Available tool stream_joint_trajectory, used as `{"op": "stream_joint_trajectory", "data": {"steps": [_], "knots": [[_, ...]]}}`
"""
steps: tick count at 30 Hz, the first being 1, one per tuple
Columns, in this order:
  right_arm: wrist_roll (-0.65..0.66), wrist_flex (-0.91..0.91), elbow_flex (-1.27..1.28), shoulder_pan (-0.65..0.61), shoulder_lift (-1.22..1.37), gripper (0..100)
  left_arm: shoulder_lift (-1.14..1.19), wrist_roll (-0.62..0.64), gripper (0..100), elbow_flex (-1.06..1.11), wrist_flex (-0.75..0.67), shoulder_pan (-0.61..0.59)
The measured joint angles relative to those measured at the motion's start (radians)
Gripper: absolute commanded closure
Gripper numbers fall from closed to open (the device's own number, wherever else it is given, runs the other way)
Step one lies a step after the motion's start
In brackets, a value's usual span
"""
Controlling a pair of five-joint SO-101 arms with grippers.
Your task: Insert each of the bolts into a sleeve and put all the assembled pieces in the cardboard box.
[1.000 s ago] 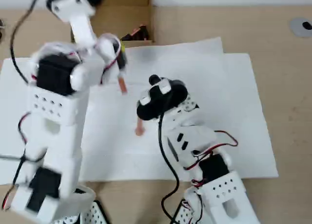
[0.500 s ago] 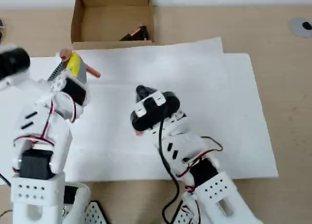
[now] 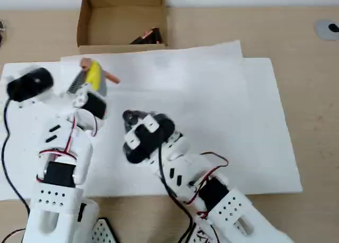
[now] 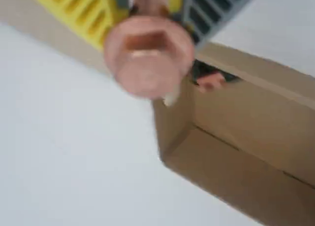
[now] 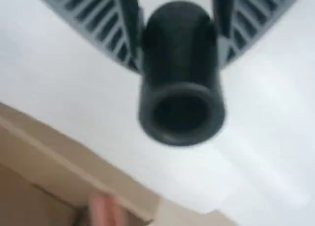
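1. On the left side of the white sheet (image 3: 212,95), which lies matte and slightly creased over the wood-toned table (image 3: 312,95), I see the left gripper (image 3: 91,79). It has one yellow ribbed finger and one grey ribbed finger.
2. The left gripper is clamped onto the bolt (image 3: 110,77), a smooth copper-pink part. The fingers grip it just behind the head.
3. Over the middle of the sheet, the right gripper (image 3: 135,120) is closed around the sleeve (image 3: 129,116), a smooth black tube. A grey ribbed finger (image 5: 88,19) presses on each side of it.
4. The cardboard box (image 3: 90,20) stands open at the far edge of the table, touching the sheet. It is plain brown board with flat walls. Assembled pieces (image 3: 146,37), dark with a pink end, lie against its near right wall.
5. View differences:
   - The left wrist view shows me the bolt (image 4: 147,53) head-on: a round flanged head with an angular form at its centre. The high view shows the shank instead.
   - The right wrist view shows me the sleeve (image 5: 179,73) with its open round bore. In the high view it reads as a dark knob.
   - Both wrist views show a corner of the cardboard box (image 4: 236,152) (image 5: 44,152) beyond the held part.
6. Orientation:
   - In the high view, the bolt's long axis runs across the sheet. The head lies toward the box and the tip points right, slightly toward the arm bases.
   - The sleeve's long axis runs along the right wrist camera's line of sight, with the bore facing the camera. I cannot tell its tilt from the high view.
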Motion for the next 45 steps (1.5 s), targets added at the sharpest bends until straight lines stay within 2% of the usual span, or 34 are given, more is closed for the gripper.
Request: {"op": "stream_joint_trajectory", "data": {"steps": [6, 13, 23, 29, 37, 42, 45], "knots": [[0.000, 0.000, 0.009, -0.009, 0.000, 98.8, 0.000, 0.000, 100, -0.063, 0.175, 0.117], [-0.002, 0.000, 0.009, -0.009, 0.000, 98.8, 0.000, -0.043, 100, -0.181, 0.305, 0.126], [-0.018, 0.000, 0.009, -0.009, 0.000, 98.8, -0.002, -0.130, 100, -0.451, 0.657, 0.127], [-0.018, 0.000, 0.009, -0.009, 0.000, 98.8, -0.002, -0.132, 99, -0.534, 0.756, 0.138], [-0.018, 0.000, 0.009, -0.009, 0.000, 98.8, -0.002, -0.132, 100, -0.539, 0.848, 0.242], [-0.018, 0.000, 0.009, -0.009, 0.000, 98.8, -0.003, -0.132, 100, -0.539, 0.855, 0.244], [-0.018, 0.000, 0.009, -0.009, 0.000, 98.8, -0.003, -0.132, 100, -0.539, 0.855, 0.199]]}}
